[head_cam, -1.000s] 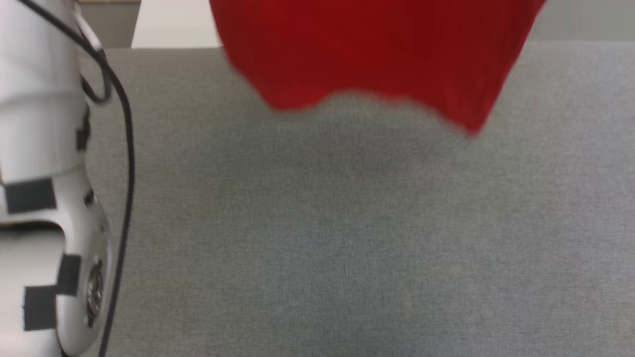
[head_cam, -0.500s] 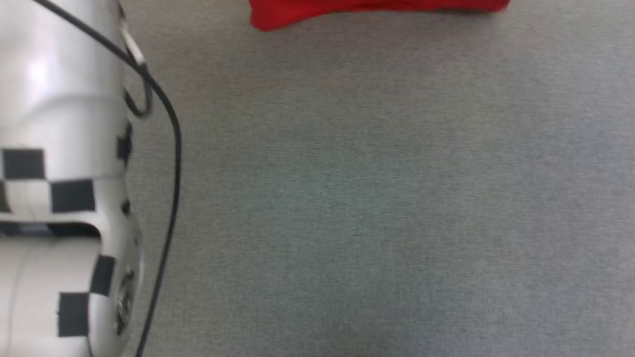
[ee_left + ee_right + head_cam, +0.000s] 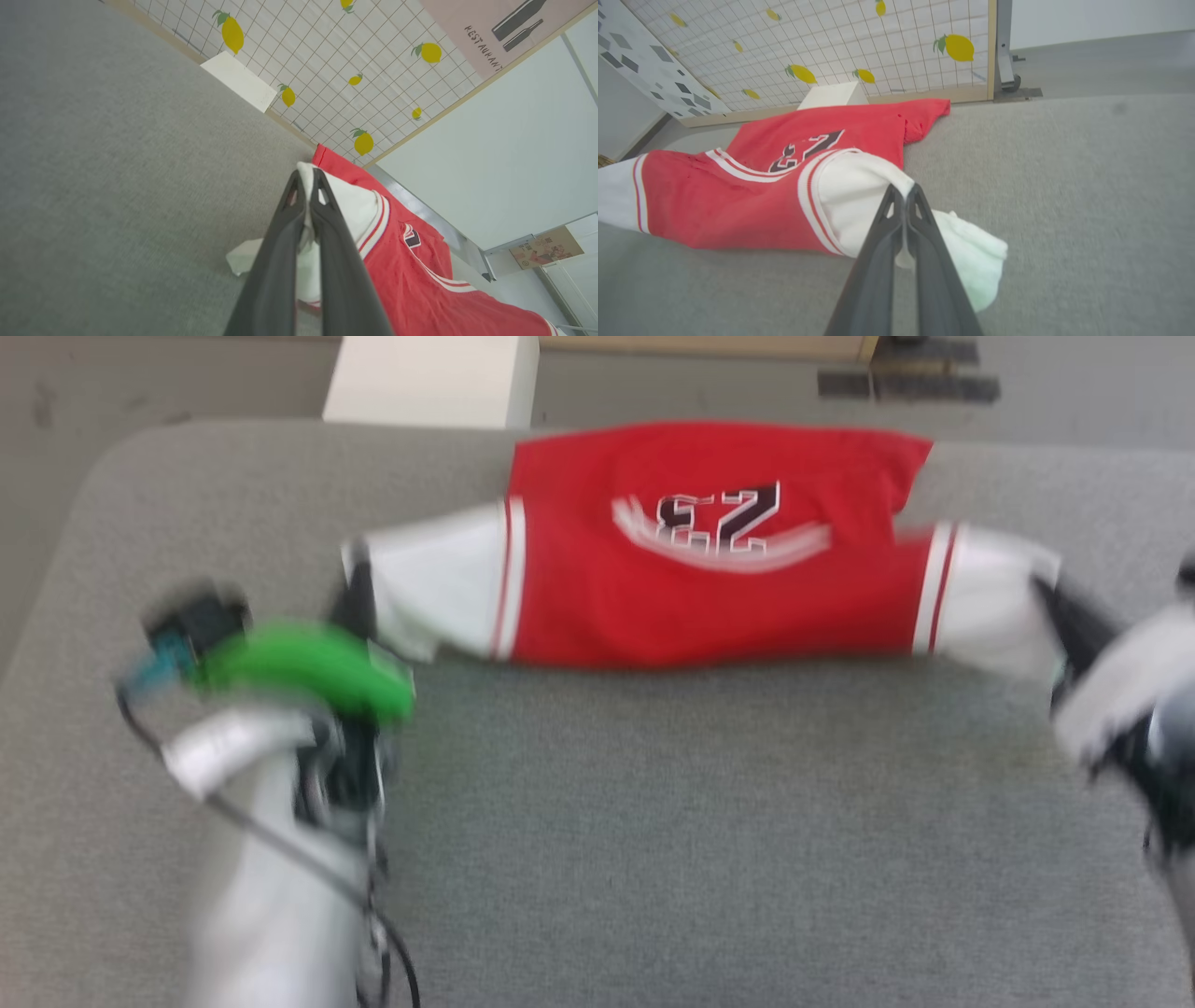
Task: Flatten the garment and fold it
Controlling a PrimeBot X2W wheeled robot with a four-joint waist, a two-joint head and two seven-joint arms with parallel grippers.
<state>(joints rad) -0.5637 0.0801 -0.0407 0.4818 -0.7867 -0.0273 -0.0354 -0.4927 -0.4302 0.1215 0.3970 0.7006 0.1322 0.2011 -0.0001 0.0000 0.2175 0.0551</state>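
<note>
Across the grey padded surface (image 3: 653, 859), we hold the garment (image 3: 709, 607) stretched by its white sleeves (image 3: 429, 583), mid-flattening.
It lies toward the far edge, lettering up, its hem seemingly doubled under, though blur obscures this; next we should draw it flat. Our left gripper (image 3: 306, 183) and right gripper (image 3: 905, 196) each pinch one sleeve tight.

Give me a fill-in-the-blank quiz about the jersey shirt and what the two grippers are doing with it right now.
1. The left gripper is shut on a sleeve coloured ____.
2. The body of the garment is ____.
3. The right gripper pinches the garment's other ____.
4. The surface under the garment is ____ in colour.

Missing words: white; red; sleeve; gray.
</note>
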